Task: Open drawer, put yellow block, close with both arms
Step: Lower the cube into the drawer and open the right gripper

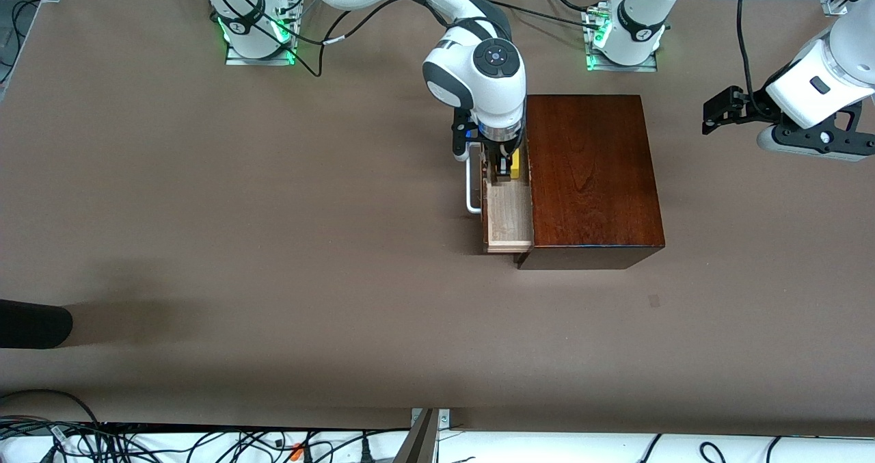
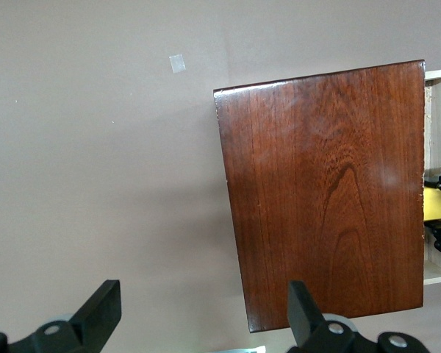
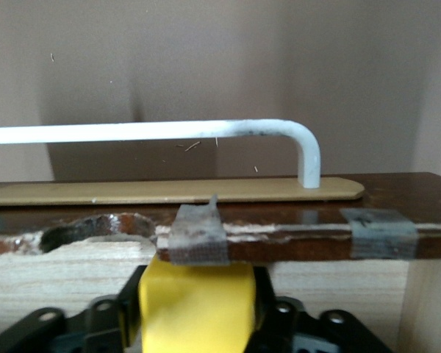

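Observation:
The drawer (image 1: 509, 220) stands pulled out of the dark reddish-brown wooden box (image 1: 591, 176), toward the right arm's end of the table; its white handle (image 1: 472, 189) shows beside it and in the right wrist view (image 3: 206, 132). My right gripper (image 1: 504, 165) reaches down into the open drawer and is opening around the yellow block (image 1: 514, 165), which shows between the fingers in the right wrist view (image 3: 195, 309) and at the edge of the left wrist view (image 2: 434, 204). My left gripper (image 1: 714, 114) is open and empty, up in the air off the box's other end, waiting.
The box top fills much of the left wrist view (image 2: 331, 191). A small pale tape mark (image 1: 654, 301) lies on the brown table nearer to the front camera than the box. A dark object (image 1: 31, 323) sits at the table edge at the right arm's end.

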{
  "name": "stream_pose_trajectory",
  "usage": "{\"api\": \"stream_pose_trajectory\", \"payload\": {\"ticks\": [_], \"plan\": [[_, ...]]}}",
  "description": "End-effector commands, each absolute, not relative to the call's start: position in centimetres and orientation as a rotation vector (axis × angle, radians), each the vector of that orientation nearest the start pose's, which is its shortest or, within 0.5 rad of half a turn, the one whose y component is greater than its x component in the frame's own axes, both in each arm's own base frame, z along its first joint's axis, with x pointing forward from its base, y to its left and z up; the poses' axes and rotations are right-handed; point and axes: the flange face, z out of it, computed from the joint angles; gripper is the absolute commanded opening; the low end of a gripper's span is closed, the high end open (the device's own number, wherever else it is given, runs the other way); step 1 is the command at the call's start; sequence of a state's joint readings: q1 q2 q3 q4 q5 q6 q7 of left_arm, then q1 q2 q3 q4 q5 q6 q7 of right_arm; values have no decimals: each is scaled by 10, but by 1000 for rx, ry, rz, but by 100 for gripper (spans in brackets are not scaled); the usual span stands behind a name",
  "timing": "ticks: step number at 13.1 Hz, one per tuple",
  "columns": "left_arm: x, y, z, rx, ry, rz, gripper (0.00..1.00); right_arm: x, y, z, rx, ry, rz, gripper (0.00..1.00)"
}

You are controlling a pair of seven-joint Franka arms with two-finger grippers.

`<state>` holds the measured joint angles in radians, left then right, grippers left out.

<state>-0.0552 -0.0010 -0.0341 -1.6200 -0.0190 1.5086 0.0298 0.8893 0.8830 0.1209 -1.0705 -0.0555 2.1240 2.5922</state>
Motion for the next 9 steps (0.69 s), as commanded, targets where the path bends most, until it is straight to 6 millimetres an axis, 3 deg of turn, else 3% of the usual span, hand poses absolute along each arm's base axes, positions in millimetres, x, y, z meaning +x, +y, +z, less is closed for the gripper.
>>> {"api": "stream_pose_trajectory", "payload": {"ticks": [1,3,6,9], "plan": [[544,-51,603,-3155,226,161,100,450,653,323,-2041,2146,92,100],[544,-51,603,-3155,226,161,100,453,645,324,-2071,2186,86,100],[543,-51,602,-3155,233,163,100,460,624,388,-2060,2221,128,100],[540,-50,601,-3152,253,204,100,477,590,445,-2066,2227,203,100]]}}
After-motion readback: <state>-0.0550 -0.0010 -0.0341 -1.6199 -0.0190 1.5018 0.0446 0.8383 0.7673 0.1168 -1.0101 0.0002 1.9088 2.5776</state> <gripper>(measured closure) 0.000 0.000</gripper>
